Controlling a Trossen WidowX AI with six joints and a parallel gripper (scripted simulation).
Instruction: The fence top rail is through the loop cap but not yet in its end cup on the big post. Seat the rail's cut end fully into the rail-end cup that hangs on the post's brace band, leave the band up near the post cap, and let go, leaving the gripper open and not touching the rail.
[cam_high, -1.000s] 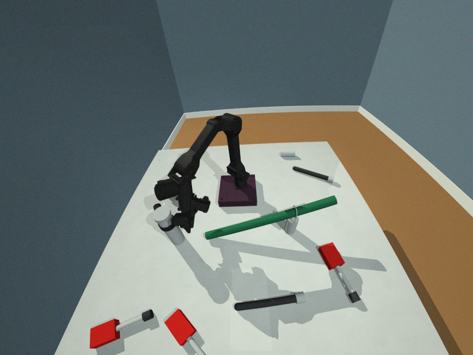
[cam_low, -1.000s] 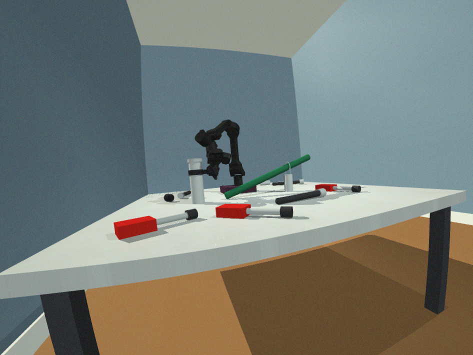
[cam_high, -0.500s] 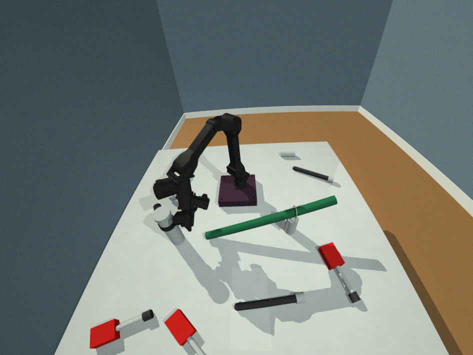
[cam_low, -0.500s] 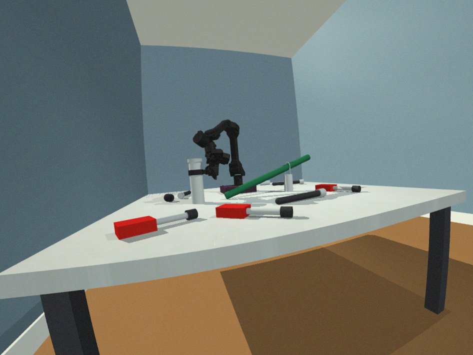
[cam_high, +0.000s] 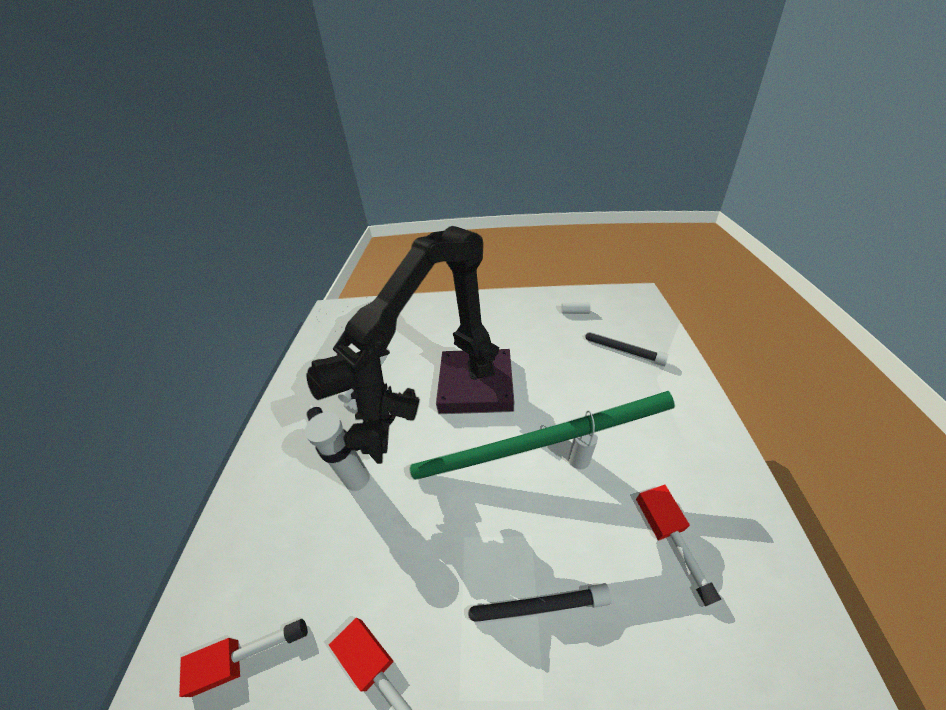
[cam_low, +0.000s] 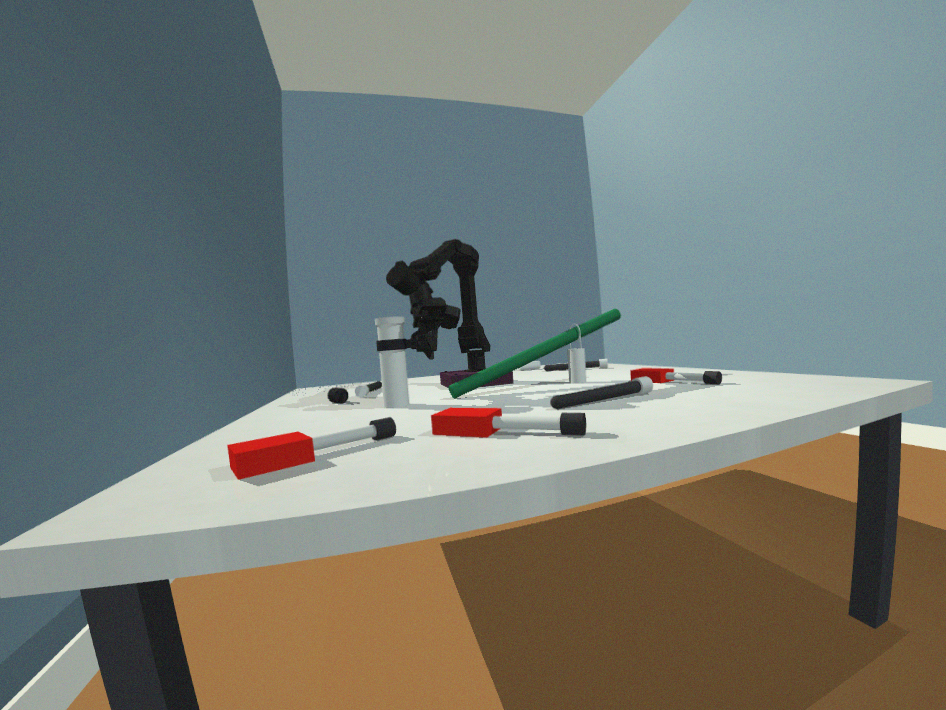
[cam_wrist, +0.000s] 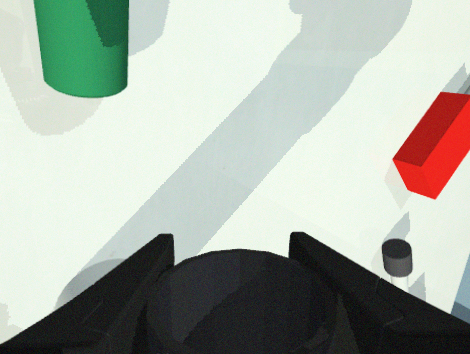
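Observation:
The big grey-white post (cam_high: 352, 472) (cam_low: 395, 382) stands upright at the left. Its black brace band (cam_high: 333, 456) (cam_low: 391, 344) sits high, a little below the post cap (cam_high: 326, 427) (cam_low: 389, 320). My gripper (cam_high: 375, 449) (cam_low: 428, 350) (cam_wrist: 232, 245) is shut on the dark round rail-end cup (cam_wrist: 240, 295) beside the band; the top and exterior views hide most of the cup. The green rail (cam_high: 504, 447) (cam_low: 527, 355) (cam_wrist: 85, 55) passes through the wire loop over the short post (cam_high: 583, 452) (cam_low: 576, 366). It slopes down toward the big post, its low end near the table, apart from cup and fingers.
Red blocks (cam_high: 662, 512) (cam_low: 271, 453) (cam_wrist: 435, 145) with white rods and black ends lie around the table's front and right. A dark rod (cam_high: 534, 604) (cam_low: 599, 393) lies in front of the rail, another dark rod (cam_high: 622, 346) at the back right. My purple base (cam_high: 458, 393) stands behind the rail.

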